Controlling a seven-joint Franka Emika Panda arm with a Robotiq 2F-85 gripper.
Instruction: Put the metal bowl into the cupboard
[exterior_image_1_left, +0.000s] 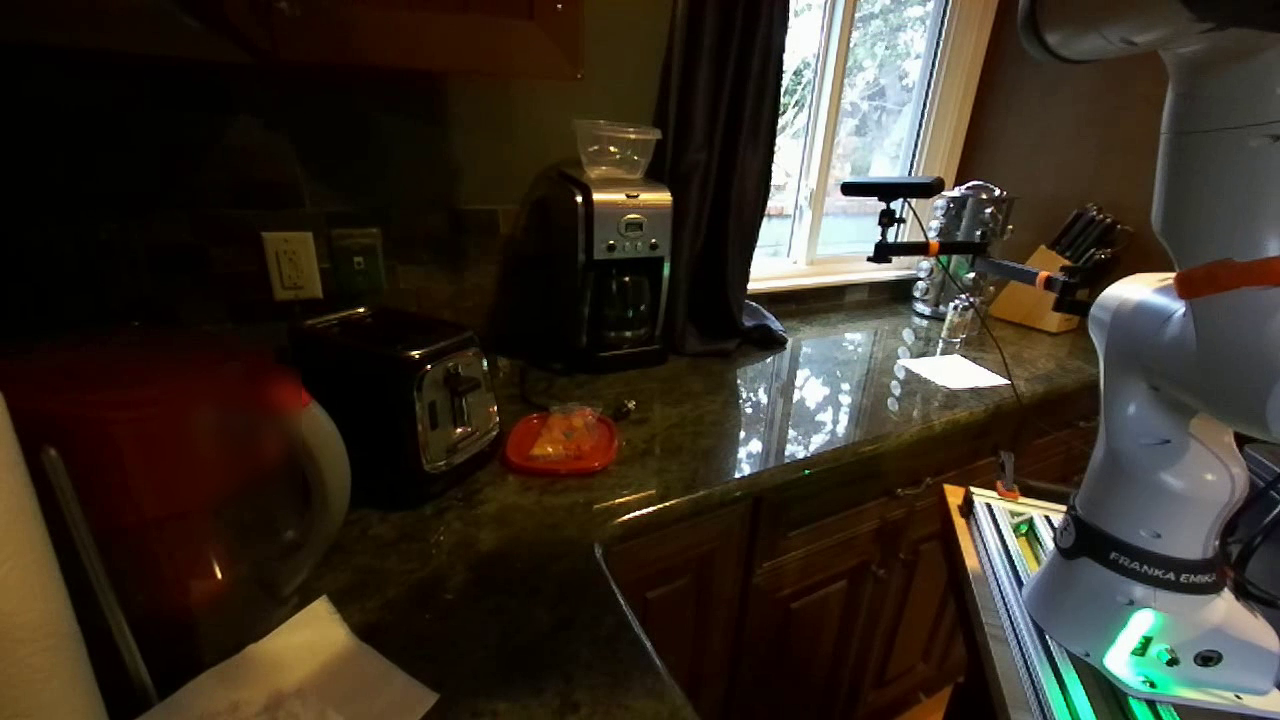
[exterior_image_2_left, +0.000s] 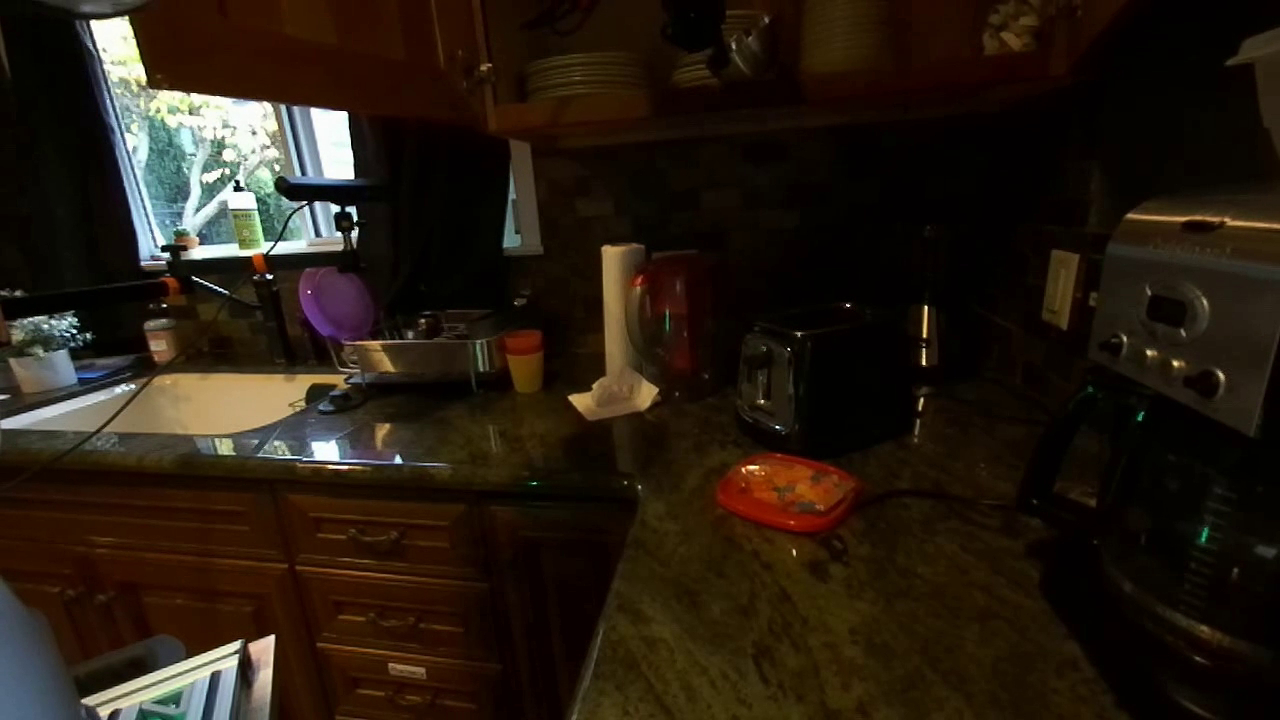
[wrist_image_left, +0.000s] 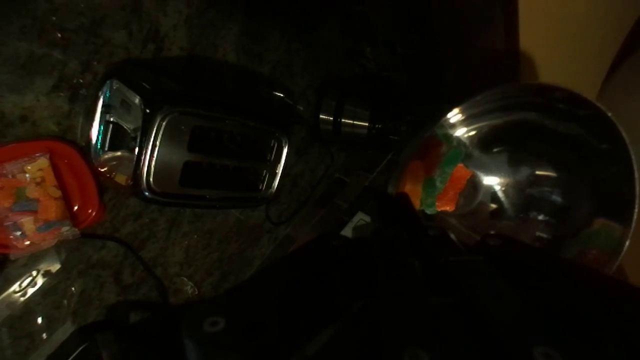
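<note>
Up by the open cupboard (exterior_image_2_left: 575, 112) I see the metal bowl (wrist_image_left: 550, 150), tilted, its curved steel wall mirror-bright; red, orange and green pieces (wrist_image_left: 452, 187) show inside it. The dark claw (exterior_image_2_left: 716, 55) looks closed on its edge, though the fingertips are lost in shadow. Whether the bowl is past the cupboard's front, I can't tell. Round plates (exterior_image_2_left: 585, 77) stand stacked in the cupboard. Below, on the mottled, glossy stone worktop (exterior_image_2_left: 700, 620), a squarish red dish (wrist_image_left: 82, 185) with rounded corners holds orange, yellow and bluish bits (exterior_image_2_left: 790, 485) in a clear, crinkly wrapper (wrist_image_left: 35, 200). Near it sits the black toaster (exterior_image_2_left: 850, 380), boxy, with a shiny metal front. A clear plastic tub (exterior_image_1_left: 615, 150) rests on the coffee maker (exterior_image_1_left: 625, 220), whose face is silvery. Farther along, a yellow cup (exterior_image_2_left: 526, 373) has an orange-red cup (exterior_image_2_left: 523, 343) nested in it, near the metal-sided dish rack (exterior_image_2_left: 430, 357).
</note>
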